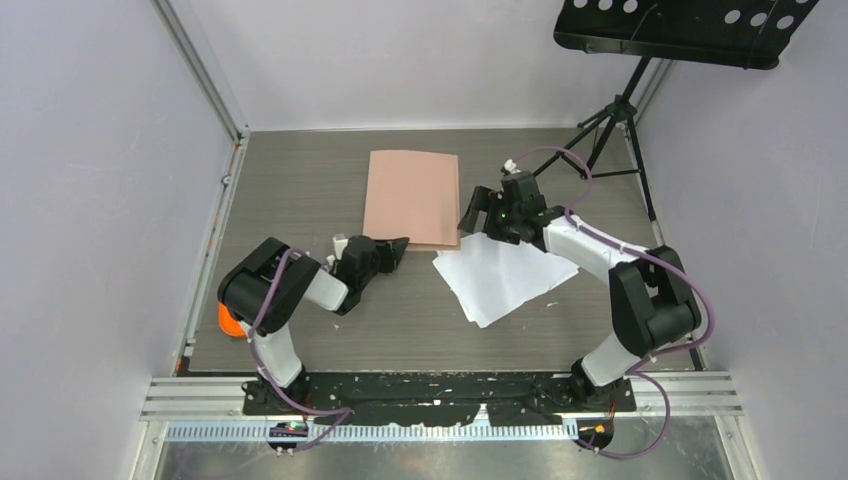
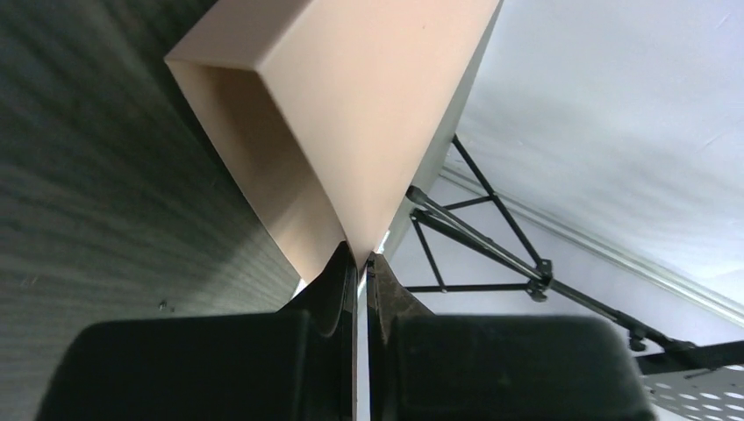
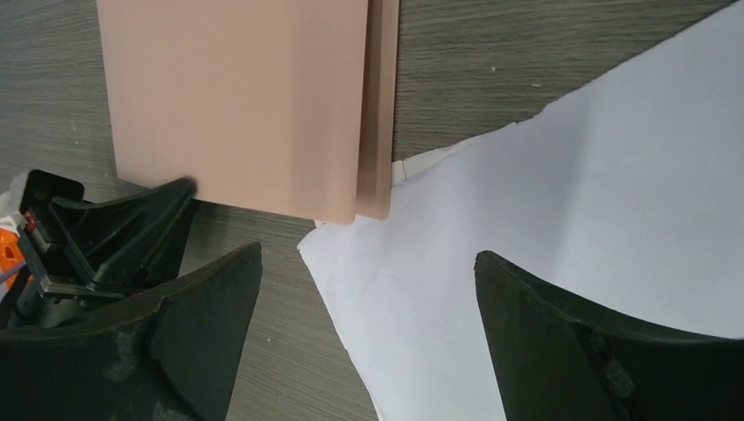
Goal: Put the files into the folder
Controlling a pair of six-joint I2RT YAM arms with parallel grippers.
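The salmon-pink folder [image 1: 412,195] lies closed at the table's back middle. My left gripper [image 1: 400,243] is at its near edge. In the left wrist view the gripper [image 2: 361,259] is shut on a thin pink edge of the folder [image 2: 351,105]. The files [image 1: 500,275], a fanned stack of white sheets, lie just right of the folder's near right corner. My right gripper [image 1: 472,213] hovers open over their far left corner. In the right wrist view the gripper [image 3: 368,256] is wide open above the files [image 3: 544,202], with the folder [image 3: 237,96] and the left gripper [image 3: 114,228] beyond.
A black music stand [image 1: 680,30] on a tripod [image 1: 610,130] stands at the back right corner. An orange object [image 1: 228,320] sits by the left arm's base. Walls enclose the table on the left, back and right.
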